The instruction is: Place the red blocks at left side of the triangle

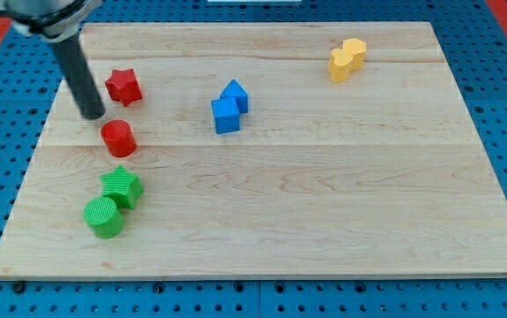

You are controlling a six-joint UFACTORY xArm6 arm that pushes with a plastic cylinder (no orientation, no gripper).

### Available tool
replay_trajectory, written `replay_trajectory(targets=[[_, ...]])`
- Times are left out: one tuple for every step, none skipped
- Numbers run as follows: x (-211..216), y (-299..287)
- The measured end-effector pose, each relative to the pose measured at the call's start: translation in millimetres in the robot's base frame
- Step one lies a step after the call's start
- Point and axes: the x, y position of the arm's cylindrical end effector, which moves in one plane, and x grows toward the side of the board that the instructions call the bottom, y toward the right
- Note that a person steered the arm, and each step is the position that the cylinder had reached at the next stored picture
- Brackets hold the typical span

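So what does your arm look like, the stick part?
It is a straight, dark, almost black round rod, smooth and plain, with no cables or markings showing. It widens into a thicker dark grey collar at the view's top. My tip is blunt, with no hand on it.

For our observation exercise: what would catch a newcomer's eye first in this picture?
Probably the dark rod slanting in from the view's top left, my tip moving just left of the red star and the red cylinder. Next, the paired colours: two blue blocks near the centre, two yellow blocks at top right.
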Motion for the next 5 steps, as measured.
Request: replay_trajectory(targets=[[64,2],[72,60],[32,72],[1,66],[73,58]])
